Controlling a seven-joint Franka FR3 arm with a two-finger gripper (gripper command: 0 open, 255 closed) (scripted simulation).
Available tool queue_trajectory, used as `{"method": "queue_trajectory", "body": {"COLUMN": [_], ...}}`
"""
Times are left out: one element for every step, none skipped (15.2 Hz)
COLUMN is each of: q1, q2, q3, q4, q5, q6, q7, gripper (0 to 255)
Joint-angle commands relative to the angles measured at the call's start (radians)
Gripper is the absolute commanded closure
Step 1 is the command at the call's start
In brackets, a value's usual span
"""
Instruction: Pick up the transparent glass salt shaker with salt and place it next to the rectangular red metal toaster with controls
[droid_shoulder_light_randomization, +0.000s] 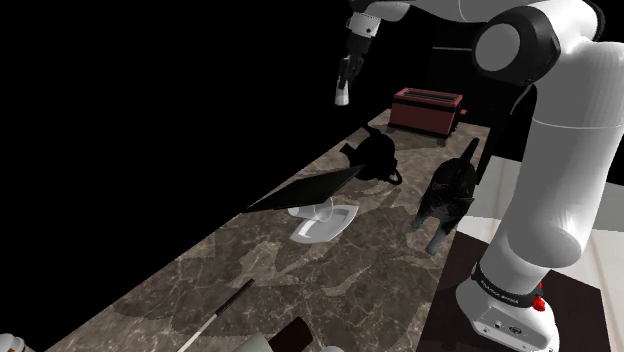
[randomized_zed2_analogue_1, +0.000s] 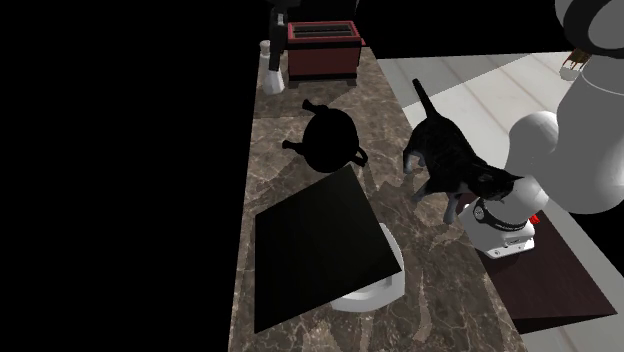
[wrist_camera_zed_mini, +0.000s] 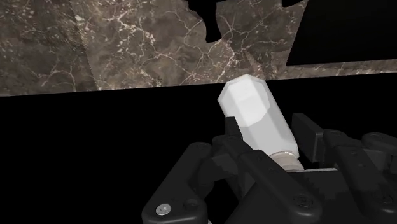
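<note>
A white faceted salt shaker (wrist_camera_zed_mini: 257, 118) hangs in the air, clasped between my black fingers (wrist_camera_zed_mini: 233, 151). My gripper (droid_shoulder_light_randomization: 347, 72) is shut on the salt shaker (droid_shoulder_light_randomization: 342, 96) high above the counter's far end, to the shoulder view's left of the dark red toaster (droid_shoulder_light_randomization: 427, 108). In the second exterior view the shaker (randomized_zed2_analogue_1: 272, 78) sits just left of the toaster (randomized_zed2_analogue_1: 322, 50), at the counter's left edge. Below the shaker in the wrist view lies the marble edge and a black area.
On the brown marble counter (droid_shoulder_light_randomization: 250, 270) stand a black teapot-like vessel (droid_shoulder_light_randomization: 375, 155), a black cat figure (droid_shoulder_light_randomization: 450, 190), and a white dish (droid_shoulder_light_randomization: 325, 222) partly under a flat black panel (droid_shoulder_light_randomization: 305, 190). A thin stick (droid_shoulder_light_randomization: 222, 312) lies near the front. A black area borders the counter's left edge.
</note>
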Motion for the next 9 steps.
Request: {"method": "queue_trajectory", "body": {"q1": [-0.032,-0.046,-0.061,-0.077,-0.093,-0.110,-0.127,-0.145,-0.164], "q2": [0.001,0.003,0.005,0.009,0.014,0.020,0.027,0.035,0.045], "q3": [-0.018,-0.026,-0.035,-0.043,-0.052,-0.060,-0.068,-0.076,-0.084], "q4": [0.008,0.009,0.013,0.018,0.024,0.032,0.042,0.053,0.066], "q5": [0.010,0.015,0.020,0.026,0.032,0.039,0.046,0.053,0.062], "q6": [-0.019,-0.026,-0.033,-0.042,-0.050,-0.060,-0.069,-0.080,-0.091], "q7": [-0.047,-0.070,-0.092,-0.114,-0.137,-0.160,-0.182,-0.205,-0.228], "gripper": [255,255,255,255,255,255,255,255,255]}}
